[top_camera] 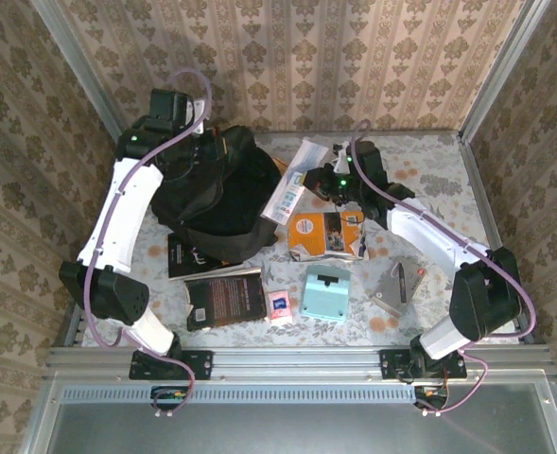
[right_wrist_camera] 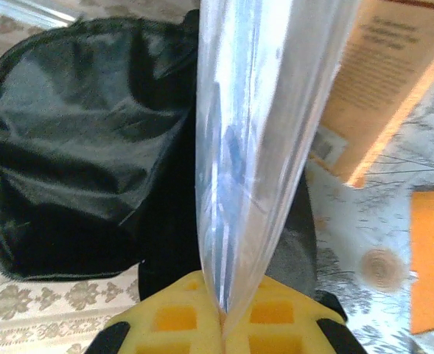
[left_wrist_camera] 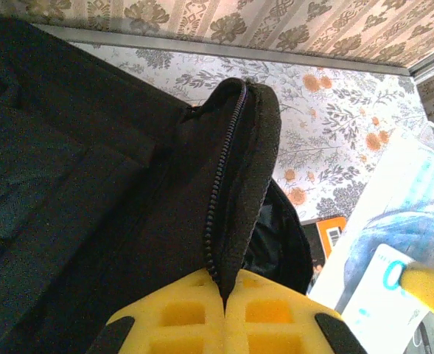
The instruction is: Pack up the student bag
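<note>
The student bag (top_camera: 212, 199), a large black fabric backpack, lies at the back left of the table. My left gripper (top_camera: 205, 139) is at its top edge. In the left wrist view the yellow pads (left_wrist_camera: 180, 317) of that gripper (left_wrist_camera: 224, 289) are shut on the bag's zipper rim (left_wrist_camera: 235, 169), holding it raised. My right gripper (top_camera: 318, 180) is shut on a clear plastic pouch (top_camera: 290, 189) just right of the bag. In the right wrist view the pouch (right_wrist_camera: 261, 133) rises from the closed gripper (right_wrist_camera: 222, 313), with the bag's (right_wrist_camera: 77, 147) dark opening behind it.
An orange book (top_camera: 327, 235) lies in the middle of the table. Two dark-covered books (top_camera: 223, 298) (top_camera: 188, 255) lie in front of the bag. A teal box (top_camera: 325, 291), a small pink card (top_camera: 280, 306) and a grey wedge-shaped item (top_camera: 394, 287) sit near the front edge.
</note>
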